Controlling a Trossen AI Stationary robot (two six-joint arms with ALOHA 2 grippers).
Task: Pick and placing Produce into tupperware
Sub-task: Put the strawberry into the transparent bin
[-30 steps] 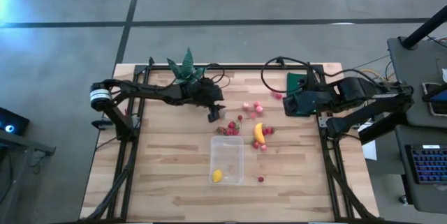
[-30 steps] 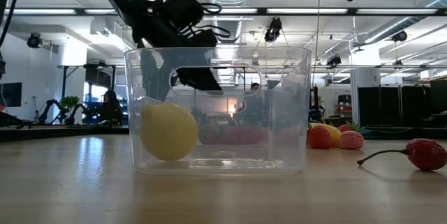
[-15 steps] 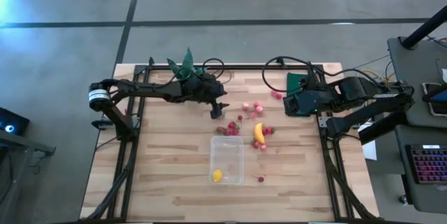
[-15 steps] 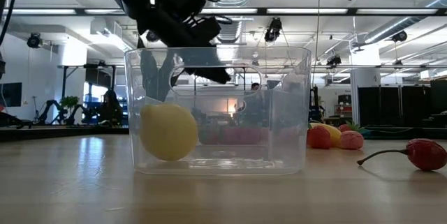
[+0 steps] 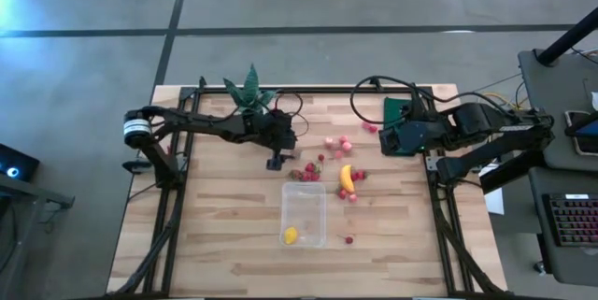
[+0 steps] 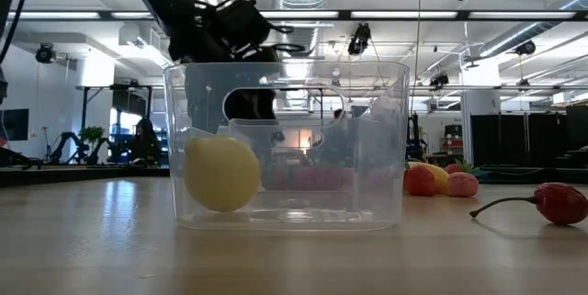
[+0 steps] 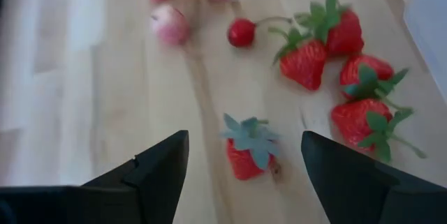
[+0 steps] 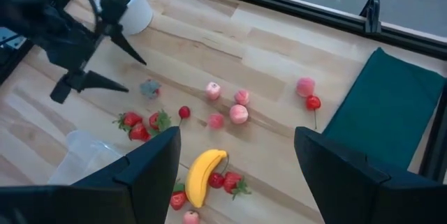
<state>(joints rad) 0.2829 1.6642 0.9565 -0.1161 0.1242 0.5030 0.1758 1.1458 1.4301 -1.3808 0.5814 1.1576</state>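
Observation:
The clear tub (image 5: 305, 213) stands near the table's middle with the yellow lemon (image 5: 291, 235) in its near end; the low view shows tub (image 6: 285, 148) and lemon (image 6: 222, 174) close up. My left gripper (image 5: 276, 160) is open just left of the strawberries (image 5: 304, 174). In its wrist view the open gripper (image 7: 244, 140) frames one strawberry (image 7: 248, 155) lying on the wood, without touching it. The banana (image 5: 347, 178) and pink fruits (image 5: 336, 143) lie to the right. My right gripper (image 5: 388, 139) waits open at the right, over the table (image 8: 237, 133).
A spiky green plant in a white pot (image 5: 248, 90) stands at the far edge behind the left arm. A flat dark green rectangle (image 5: 397, 110) lies far right. A lone cherry (image 5: 348, 239) lies right of the tub's near end. More strawberries (image 7: 349, 77) sit beside the framed one.
My left gripper first swung a little toward the far right. It then came back toward the near left and turned, ending over a strawberry left of the cluster. The tub, the lemon and the other fruit have stayed put.

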